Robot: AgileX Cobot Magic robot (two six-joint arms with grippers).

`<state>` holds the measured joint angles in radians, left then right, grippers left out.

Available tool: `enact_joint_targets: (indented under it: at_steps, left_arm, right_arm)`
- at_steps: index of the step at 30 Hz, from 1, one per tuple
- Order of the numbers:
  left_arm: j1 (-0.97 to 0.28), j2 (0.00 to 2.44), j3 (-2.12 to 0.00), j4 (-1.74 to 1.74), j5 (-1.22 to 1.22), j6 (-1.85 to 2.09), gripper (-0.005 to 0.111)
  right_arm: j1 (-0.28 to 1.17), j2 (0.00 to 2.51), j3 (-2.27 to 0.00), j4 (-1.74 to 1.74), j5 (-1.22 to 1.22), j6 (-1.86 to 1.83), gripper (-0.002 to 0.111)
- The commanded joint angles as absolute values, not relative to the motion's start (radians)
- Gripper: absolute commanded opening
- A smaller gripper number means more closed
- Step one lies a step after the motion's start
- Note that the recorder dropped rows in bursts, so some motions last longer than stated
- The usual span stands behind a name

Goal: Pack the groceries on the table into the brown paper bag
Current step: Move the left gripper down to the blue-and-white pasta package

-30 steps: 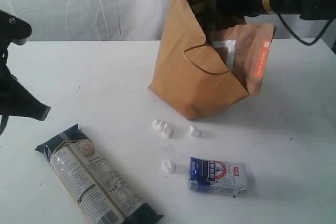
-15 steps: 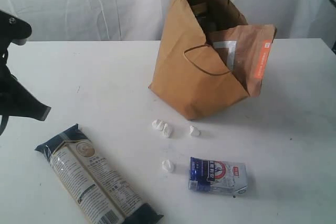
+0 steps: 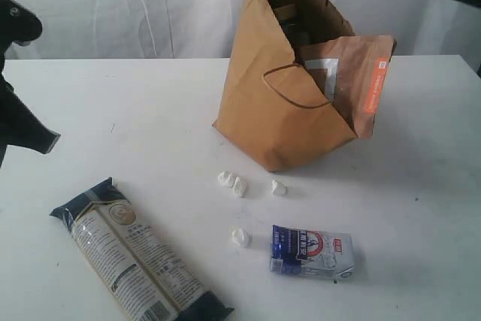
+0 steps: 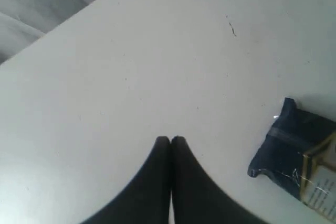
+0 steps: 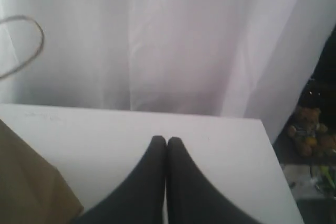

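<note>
On the surface (image 3: pixel 135 110) the brown paper bag (image 3: pixel 270 118) stands open-mouthed; the long dark-blue noodle pack (image 3: pixel 135 257) lies flat well off the bag's front-left, long axis diagonal, neither end aimed at the bag; the blue-white carton (image 3: pixel 312 252) lies flat in front of the bag. Jaws of left gripper (image 4: pixel 170 140) and right gripper (image 5: pixel 166 140) closed, empty. Likely next the noodle pack: open jaws, clamp across its narrow width mid-length, feed end-first into the bag.

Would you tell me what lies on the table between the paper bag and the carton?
In the exterior view, one small white crumb lies between the bag and the carton; the rest of that stretch is bare table.
</note>
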<state>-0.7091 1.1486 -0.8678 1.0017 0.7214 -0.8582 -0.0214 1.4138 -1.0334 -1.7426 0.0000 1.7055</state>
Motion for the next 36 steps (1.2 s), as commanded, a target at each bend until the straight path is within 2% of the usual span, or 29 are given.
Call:
enact_joint_targets:
  at_steps: [1,4,7,12,15,21,26,28,30,32,34,36]
  left_arm:
    - [-0.71,1.14,-0.861,0.949,0.91,-1.118,0.0]
    - [-0.71,1.14,-0.837,0.866,1.0,-1.098,0.0]
    - [-0.677,1.134,-0.797,0.732,0.949,-1.01,0.0]
    - [-0.538,1.127,-0.768,0.389,0.748,-0.8,0.0]
    - [-0.447,1.127,-0.785,0.29,0.815,-0.6,0.0]
    - [-0.274,1.127,-0.862,-0.106,0.918,-0.171,0.0]
    - [-0.255,1.127,-0.842,-0.245,0.79,-0.138,0.001]
    - [-0.255,1.127,-0.823,-0.289,0.74,-0.138,0.007]
    - [-0.255,1.129,-0.792,-0.364,0.695,-0.138,0.022]
    - [-0.255,1.129,-0.759,-0.424,0.656,-0.138,0.043]
    - [-0.255,1.131,-0.723,-0.487,0.614,-0.15,0.07]
    - [-0.255,1.131,-0.681,-0.538,0.582,-0.183,0.092]
  right_arm:
    - [-0.105,1.401,-0.857,-1.744,0.0,1.706,0.0]
    - [-0.143,1.426,-0.755,-1.744,-0.019,1.714,0.0]
    - [-0.151,1.45,-0.718,-1.744,-0.079,1.734,0.0]
    - [-0.151,1.463,-0.715,-1.744,-0.496,1.767,0.0]
    - [-0.151,1.457,-0.709,-1.744,-0.722,1.784,0.0]
    - [-0.151,1.42,-0.709,-1.744,-0.974,1.892,0.0]
    - [-0.118,1.389,-0.709,-1.744,-1.124,1.892,0.0]
    - [-0.083,1.371,-0.709,-1.744,-1.081,1.889,0.0]
    - [-0.053,1.352,-0.709,-1.744,-0.979,1.88,0.0]
    - [-0.039,1.336,-0.709,-1.744,-0.85,1.868,0.0]
    - [-0.038,1.32,-0.709,-1.744,-0.754,1.861,0.0]
    - [-0.038,1.303,-0.709,-1.744,-0.68,1.853,0.0]
